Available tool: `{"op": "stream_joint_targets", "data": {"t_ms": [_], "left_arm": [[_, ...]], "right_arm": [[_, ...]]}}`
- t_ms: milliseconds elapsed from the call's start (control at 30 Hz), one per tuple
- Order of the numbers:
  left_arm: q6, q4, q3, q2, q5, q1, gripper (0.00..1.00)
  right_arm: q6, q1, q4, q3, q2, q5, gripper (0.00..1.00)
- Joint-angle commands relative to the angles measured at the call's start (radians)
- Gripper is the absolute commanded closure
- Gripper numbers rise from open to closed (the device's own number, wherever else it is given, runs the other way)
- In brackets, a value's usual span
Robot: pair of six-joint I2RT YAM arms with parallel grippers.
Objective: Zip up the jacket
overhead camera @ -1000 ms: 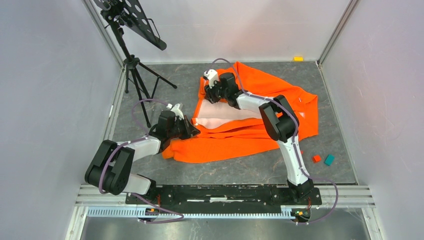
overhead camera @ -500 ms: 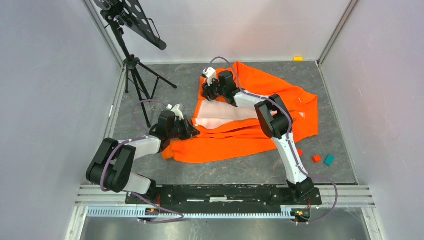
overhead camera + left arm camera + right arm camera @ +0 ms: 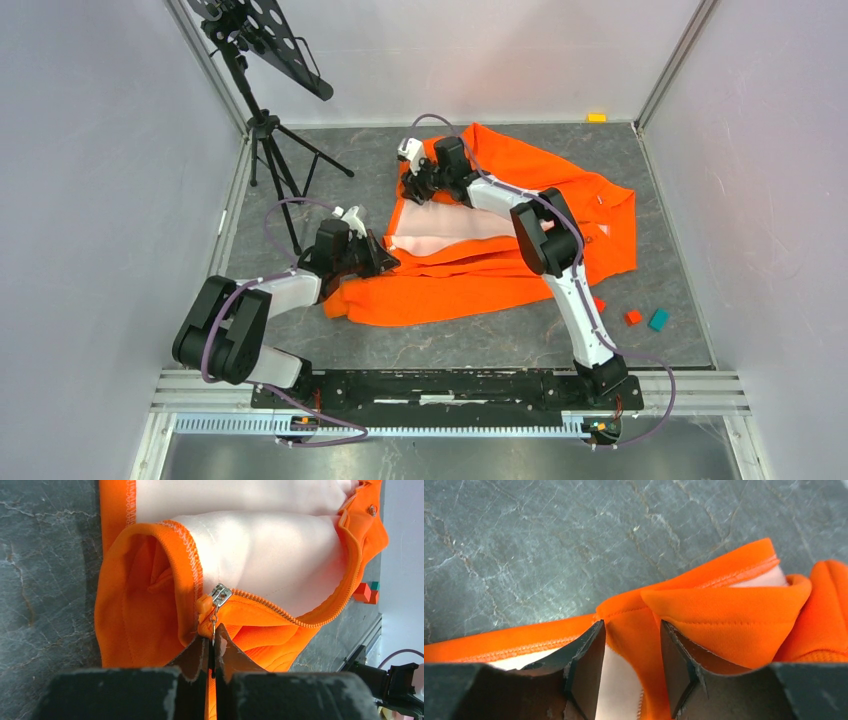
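The orange jacket (image 3: 470,285) lies spread on the grey floor, front open, with pale lining (image 3: 440,222) showing. My left gripper (image 3: 385,258) is at the hem on the jacket's left end. In the left wrist view it (image 3: 212,642) is shut on the thin metal pull (image 3: 213,622) hanging from the zipper slider (image 3: 220,594); zipper teeth (image 3: 300,622) run off to the right. My right gripper (image 3: 412,188) is at the far part of the hem. In the right wrist view it (image 3: 631,650) is open, its jaws straddling a fold of the orange front edge (image 3: 634,625) without pinching it.
A black tripod stand (image 3: 265,125) stands at the far left, close to the left arm. Small red (image 3: 633,317) and teal (image 3: 658,319) blocks lie right of the jacket, and a yellow one (image 3: 597,117) lies by the back wall. Walls close in on three sides.
My right gripper has moved a little farther back and left along the jacket's hem. The left gripper stays at the hem, holding the pull.
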Motion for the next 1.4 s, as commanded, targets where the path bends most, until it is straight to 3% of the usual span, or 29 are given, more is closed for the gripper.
{"op": "stream_joint_targets", "data": {"t_ms": [0, 100, 200, 333, 400, 533, 700, 900, 1033, 1167, 1367], "left_arm": [[-0.036, 0.015, 0.036, 0.007, 0.022, 0.005, 0.98], [-0.038, 0.015, 0.038, 0.007, 0.022, 0.007, 0.98], [-0.037, 0.014, 0.036, 0.009, 0.023, 0.008, 0.98], [-0.038, 0.012, 0.037, 0.009, 0.025, 0.012, 0.98], [-0.038, 0.013, 0.039, 0.011, 0.026, 0.012, 0.98], [-0.038, 0.013, 0.041, 0.014, 0.030, 0.013, 0.98], [-0.013, 0.015, 0.035, 0.007, 0.021, 0.014, 0.98], [0.010, 0.049, 0.046, 0.008, -0.011, 0.021, 0.98], [0.037, 0.043, 0.071, -0.004, -0.010, 0.022, 0.98], [0.173, -0.041, 0.111, -0.039, -0.055, 0.024, 0.98], [0.344, -0.163, 0.273, 0.003, 0.023, 0.026, 0.98]], "right_arm": [[-0.062, 0.006, -0.065, 0.116, 0.043, 0.006, 0.54], [-0.071, 0.008, -0.071, 0.127, 0.049, -0.044, 0.60], [-0.103, 0.016, -0.090, 0.127, 0.046, -0.065, 0.52], [-0.106, 0.020, -0.125, 0.131, 0.048, -0.042, 0.52], [-0.103, 0.020, -0.125, 0.133, 0.048, -0.030, 0.57], [-0.086, 0.020, -0.105, 0.139, 0.055, -0.014, 0.77], [-0.034, 0.020, -0.021, 0.087, 0.008, -0.038, 0.83], [0.049, 0.018, 0.042, -0.015, -0.117, -0.039, 0.99], [0.104, 0.016, -0.006, -0.045, -0.208, -0.067, 1.00], [0.163, 0.014, -0.101, -0.077, -0.287, -0.078, 1.00], [0.215, 0.012, -0.181, -0.145, -0.360, -0.155, 0.98]]}}
